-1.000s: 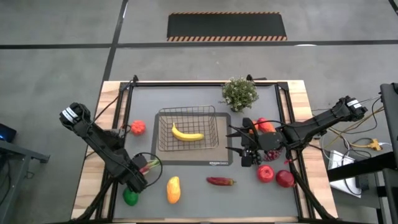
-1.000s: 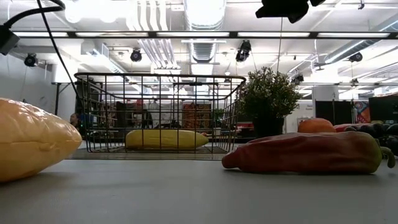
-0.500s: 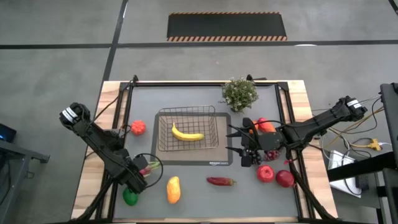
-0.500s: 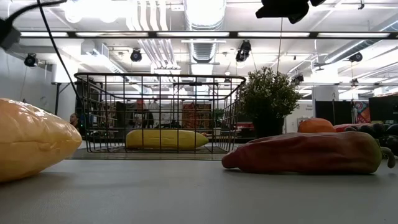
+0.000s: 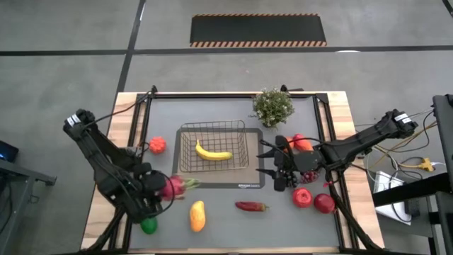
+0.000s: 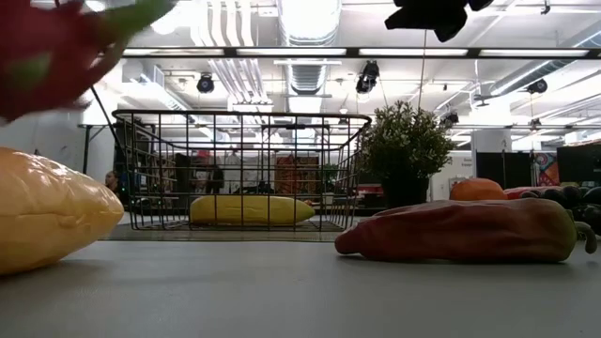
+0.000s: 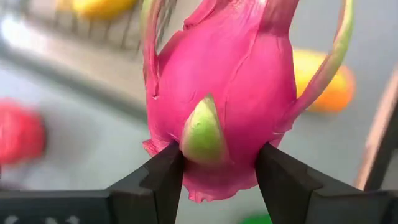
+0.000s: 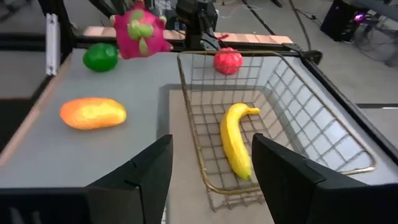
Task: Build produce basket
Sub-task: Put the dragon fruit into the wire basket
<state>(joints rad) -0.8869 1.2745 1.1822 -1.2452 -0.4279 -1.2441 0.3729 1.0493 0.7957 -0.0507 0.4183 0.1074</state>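
Observation:
My left gripper (image 7: pixel 221 180) is shut on the pink dragon fruit (image 5: pixel 172 187), which is up in the air near the table's near left and also shows in the low view (image 6: pixel 56 47) and the right wrist view (image 8: pixel 138 30). The wire basket (image 5: pixel 212 125) stands on a dark mat mid-table, with the yellow banana (image 5: pixel 212 152) lying on its bottom. My right gripper (image 5: pixel 277 172) hangs open just right of the basket, touching nothing. The mango (image 5: pixel 197 215), lime (image 5: pixel 148 226) and red pepper (image 5: pixel 250 207) lie on the table in front of the basket. My left gripper pinches the dragon fruit's rounded end (image 7: pixel 214 171) between its two fingers (image 7: pixel 166 180), one on each side of a green scale. The fruit is lifted clear of the table, and its green-tipped leaves (image 5: pixel 190 183) point away from the gripper toward the basket.
Two red apples (image 5: pixel 302 197) and dark grapes (image 5: pixel 310 176) lie near my right gripper, with an orange fruit (image 5: pixel 303 144) behind it. A red fruit (image 5: pixel 157 145) sits left of the basket. The potted plant (image 5: pixel 272 105) stands at the far right corner of the basket.
My left arm has risen and swung up from the near left of the table, carrying the dragon fruit off the surface. The fruit now shows high in the low view, where it did not show before. My right arm has kept still.

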